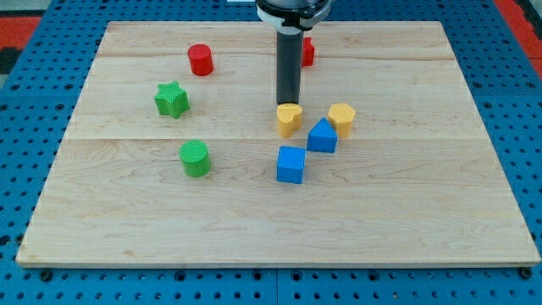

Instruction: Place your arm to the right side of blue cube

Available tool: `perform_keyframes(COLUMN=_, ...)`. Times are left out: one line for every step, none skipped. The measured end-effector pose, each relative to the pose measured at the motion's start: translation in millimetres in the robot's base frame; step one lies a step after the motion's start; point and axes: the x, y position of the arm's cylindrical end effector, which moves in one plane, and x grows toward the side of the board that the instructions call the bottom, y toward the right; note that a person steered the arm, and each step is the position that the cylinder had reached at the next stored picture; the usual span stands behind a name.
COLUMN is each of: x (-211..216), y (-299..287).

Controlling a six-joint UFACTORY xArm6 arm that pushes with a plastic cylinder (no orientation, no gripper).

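The blue cube (290, 164) sits near the board's middle. My tip (289, 102) is at the end of the dark rod, above the cube toward the view's top, right behind a yellow heart-shaped block (289, 119) and touching or nearly touching it. A second blue block (322, 135), wedge-like, lies up and right of the cube. A yellow hexagonal block (341, 118) is right of that.
A red cylinder (201, 60) and a green star (172, 99) are at the view's upper left, a green cylinder (195, 158) at the left. A red block (307, 52) is partly hidden behind the rod. The wooden board (406, 212) lies on a blue pegboard.
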Motion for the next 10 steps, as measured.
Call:
perform_keyframes(x=-47.0, y=32.1)
perform_keyframes(x=-50.1, y=117.6)
perform_keyframes(x=3.1, y=175.7)
perform_keyframes(x=54.1, y=181.1)
perform_keyframes(x=58.0, y=181.1)
perform_keyframes(x=62.2, y=181.7)
perform_keyframes(x=68.1, y=161.4)
perform_keyframes(x=80.4, y=131.5)
perform_keyframes(x=110.2, y=132.4)
perform_keyframes(x=122.6, y=97.4)
